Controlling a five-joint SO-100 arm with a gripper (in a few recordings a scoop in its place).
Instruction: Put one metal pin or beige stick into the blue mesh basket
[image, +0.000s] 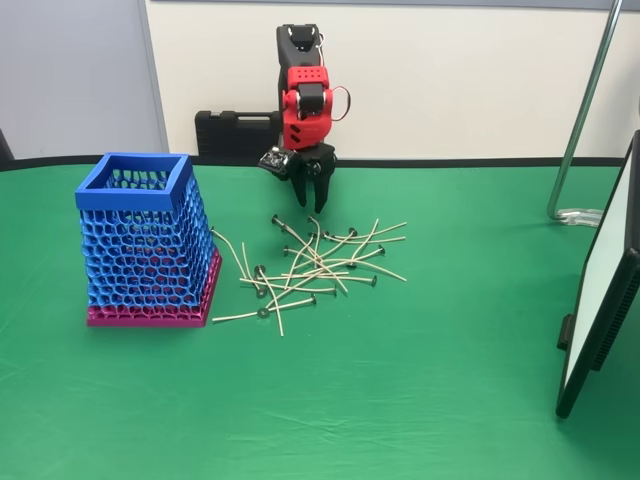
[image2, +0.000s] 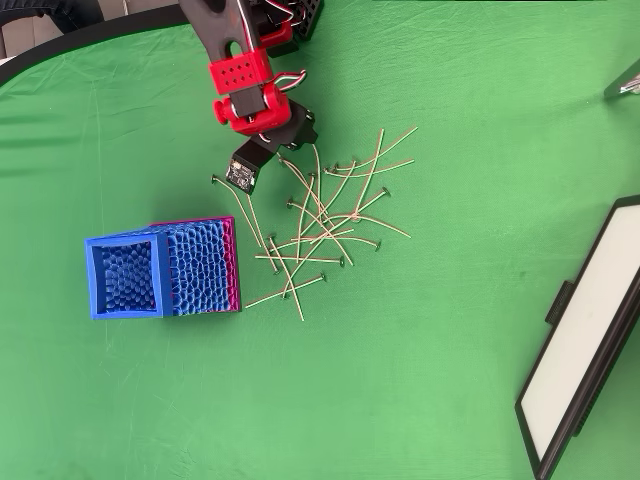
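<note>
Beige sticks (image: 318, 262) with dark heads lie tangled mid-frame, so lower your empty, parted black gripper (image: 312, 200) onto an outlying one, away from the blue mesh basket (image: 145, 240).

Red-and-black arm (image: 304, 95) points down, fingers (image: 300, 188) seemingly slightly parted.

The fixed view stands low at the front of the green surface (image: 400, 400), facing the arm and the wall behind it. The overhead view looks straight down, with the arm entering at the upper left. Both share the basket (image: 140, 245) (image2: 165, 270), the stick pile (image: 320, 262) (image2: 320, 225) and the claw (image: 312, 195).
</note>
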